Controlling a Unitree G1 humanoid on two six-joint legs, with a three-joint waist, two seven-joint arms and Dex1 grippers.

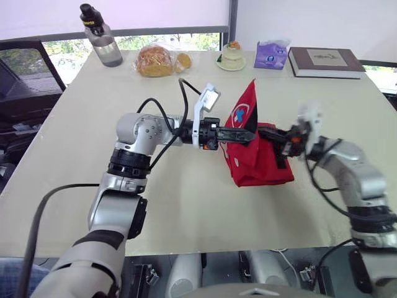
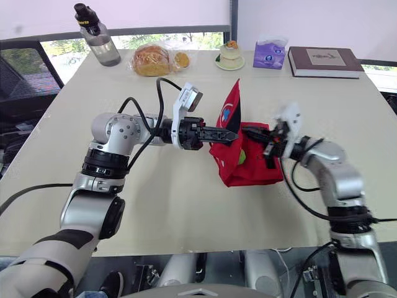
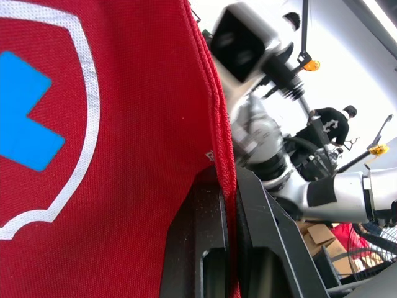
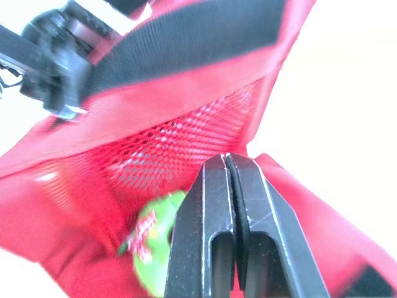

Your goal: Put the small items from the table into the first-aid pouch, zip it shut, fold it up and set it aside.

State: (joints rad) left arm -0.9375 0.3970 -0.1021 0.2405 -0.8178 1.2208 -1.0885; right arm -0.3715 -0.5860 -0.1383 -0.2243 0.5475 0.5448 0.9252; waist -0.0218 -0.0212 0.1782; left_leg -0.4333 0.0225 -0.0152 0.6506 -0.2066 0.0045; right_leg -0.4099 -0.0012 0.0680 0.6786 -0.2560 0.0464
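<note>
My left gripper (image 1: 250,135) mid-frame, fingers clamped on the pouch (image 1: 260,166); my right gripper (image 1: 265,130) just right of it, fingers together.

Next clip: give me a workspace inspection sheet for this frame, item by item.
Surface: beige table, pouch near its middle.
Job's things: red first-aid pouch open, one flap raised; green item inside.
Clutter: bottle, bagged bread, dessert, tissue pack, book along the far edge.
Grippers: left gripper pinches the raised flap; right gripper closed at the pouch's right side.
Cables: thick black cable by the left arm; thinner loops at both wrists.
Surroundings: window behind; black chair on the left.
</note>
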